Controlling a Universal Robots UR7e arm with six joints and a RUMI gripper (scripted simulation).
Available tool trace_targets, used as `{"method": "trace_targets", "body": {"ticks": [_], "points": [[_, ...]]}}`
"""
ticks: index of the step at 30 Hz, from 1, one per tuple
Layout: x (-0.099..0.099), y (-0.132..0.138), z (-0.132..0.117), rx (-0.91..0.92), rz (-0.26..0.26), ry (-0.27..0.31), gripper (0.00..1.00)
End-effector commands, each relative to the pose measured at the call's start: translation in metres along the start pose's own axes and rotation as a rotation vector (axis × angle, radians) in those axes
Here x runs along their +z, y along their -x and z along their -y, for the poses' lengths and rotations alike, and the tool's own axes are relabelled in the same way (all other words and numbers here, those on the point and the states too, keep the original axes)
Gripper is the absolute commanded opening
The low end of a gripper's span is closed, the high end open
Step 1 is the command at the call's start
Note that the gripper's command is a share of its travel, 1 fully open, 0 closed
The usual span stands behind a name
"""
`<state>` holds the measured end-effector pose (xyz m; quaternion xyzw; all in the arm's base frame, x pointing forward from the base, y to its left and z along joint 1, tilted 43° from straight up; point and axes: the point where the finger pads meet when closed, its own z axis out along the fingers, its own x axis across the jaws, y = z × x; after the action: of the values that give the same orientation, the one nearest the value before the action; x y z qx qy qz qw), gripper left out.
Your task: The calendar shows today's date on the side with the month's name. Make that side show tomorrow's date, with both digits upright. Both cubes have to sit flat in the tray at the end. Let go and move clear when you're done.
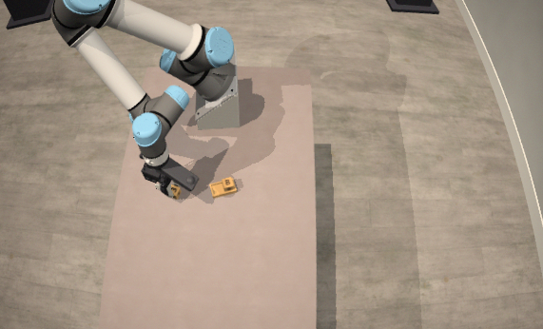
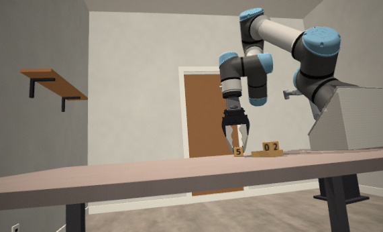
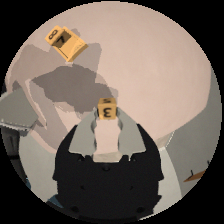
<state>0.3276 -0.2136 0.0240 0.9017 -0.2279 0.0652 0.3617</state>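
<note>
Cubes lay in two places on the tabletop side of my view. One, the loose cube, was out of the tray, and I had it pinched between the fingertips of the end effector. The jaws stood partly apart, one on either side of it. I read a 5 on its face in the exterior view and a 3 in the wrist view. It was low at the tabletop; whether its underside touched the surface, I couldn't tell.

The other, the seated cube, stood at one end of the tray, leaving the rest of the tray bare. From the exterior I saw a 0 and a 2 on two of its neighbouring faces, and the wrist view gave me an 8 and a 7. The tray rested on the tabletop, near the cube I was gripping but apart from it. I couldn't make out the month's name on any side. My arm reached out from its pedestal, with the end effector pointing down beside the tray.
</note>
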Motion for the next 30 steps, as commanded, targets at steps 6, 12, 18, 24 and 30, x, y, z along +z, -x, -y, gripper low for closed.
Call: {"method": "trace_targets", "body": {"ticks": [6,12,18,24,30], "points": [[-0.005,0.000,0.000,0.000,-0.001,0.000,0.11],[-0.015,0.000,0.000,0.000,-0.001,0.000,0.11],[-0.033,0.000,0.000,0.000,-0.001,0.000,0.11],[-0.048,0.000,0.000,0.000,-0.001,0.000,0.11],[-0.070,0.000,0.000,0.000,-0.001,0.000,0.11]]}}
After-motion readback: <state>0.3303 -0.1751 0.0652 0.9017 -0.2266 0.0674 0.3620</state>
